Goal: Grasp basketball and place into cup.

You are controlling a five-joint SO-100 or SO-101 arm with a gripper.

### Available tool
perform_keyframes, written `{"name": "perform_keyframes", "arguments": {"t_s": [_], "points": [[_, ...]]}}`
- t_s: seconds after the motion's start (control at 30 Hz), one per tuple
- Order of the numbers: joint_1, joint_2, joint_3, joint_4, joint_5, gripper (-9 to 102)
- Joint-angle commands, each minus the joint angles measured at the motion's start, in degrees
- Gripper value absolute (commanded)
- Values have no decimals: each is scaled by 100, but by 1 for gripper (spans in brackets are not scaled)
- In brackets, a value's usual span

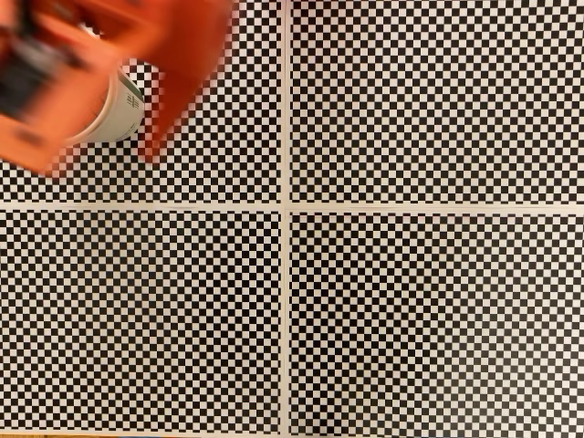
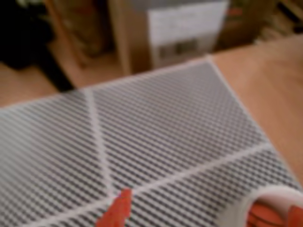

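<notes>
Fixed view: the gripper (image 1: pixel 146 151), blurred and orange, is being seen over the far left corner of the checkered mat (image 1: pixel 411 301), partly covering the white cup (image 1: pixel 120 111).
Wrist view: the cup (image 2: pixel 272 196) is being shown at the near right edge, with the basketball (image 2: pixel 265 215) lying inside its rim; one orange fingertip (image 2: pixel 118 210) is being seen near the bottom, apart from the cup.
Pincer: whether it is spread or pressed together cannot be told.
Progress: the placing is being judged as done; only the arm's retreat is being left.
</notes>
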Motion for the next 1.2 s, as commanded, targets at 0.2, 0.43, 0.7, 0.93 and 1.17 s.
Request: {"name": "perform_keyframes", "arguments": {"t_s": [0.2, 0.43, 0.7, 0.93, 1.17], "points": [[-1538, 1301, 413, -527, 580, 40], [-1828, 3384, 1872, -1160, 422, 40], [-2013, 4860, 3120, -1670, 466, 37], [-2171, 5133, 3779, -2109, 606, 37], [-2171, 5133, 5247, -3542, 721, 36]]}}
